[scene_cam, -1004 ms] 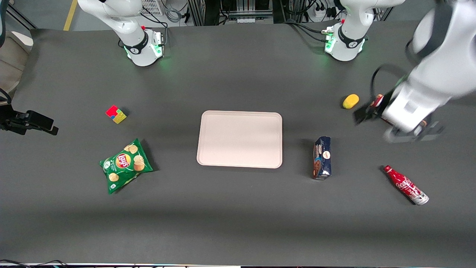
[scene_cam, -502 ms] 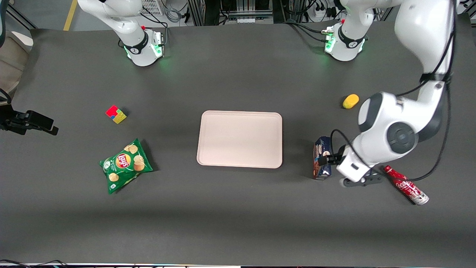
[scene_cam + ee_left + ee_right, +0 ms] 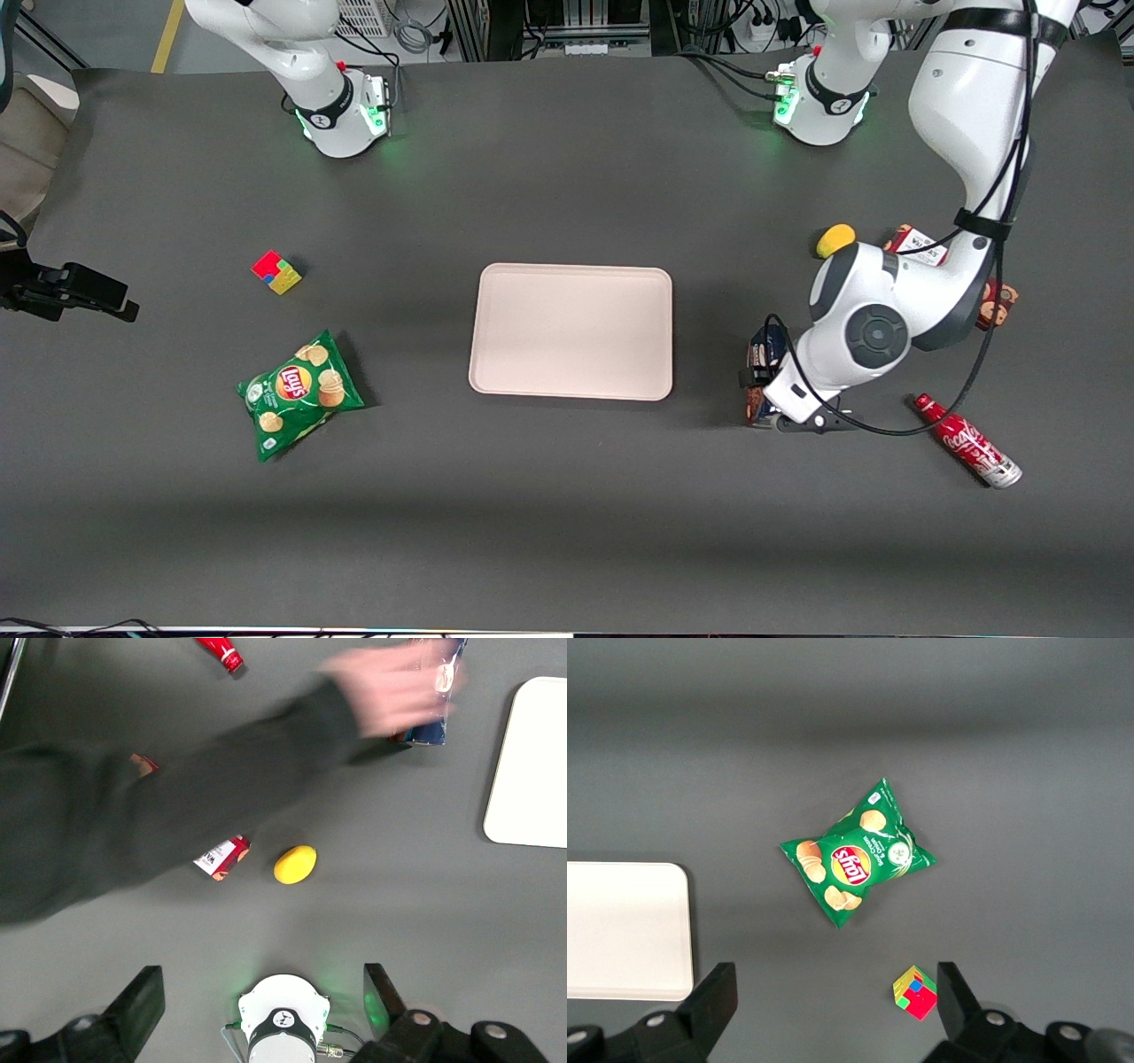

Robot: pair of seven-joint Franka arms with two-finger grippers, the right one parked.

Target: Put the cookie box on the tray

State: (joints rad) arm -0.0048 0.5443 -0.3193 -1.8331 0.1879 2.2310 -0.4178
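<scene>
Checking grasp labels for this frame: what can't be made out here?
- Gripper, front view: over the cookie box, hidden by the arm's wrist; any contact unclear.
- Cookie box, left wrist view: smeared by motion blur.
- Red cookie box, front view: mostly covered by the arm.
- Tray, left wrist view: cut off at edge.

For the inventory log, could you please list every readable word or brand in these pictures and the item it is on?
"Lay's": green chip bag.
"Coca-Cola", in script: red bottle.
Cookie box, under the claw: print unreadable.
Red box: white label text too small.
Tray: none.
</scene>
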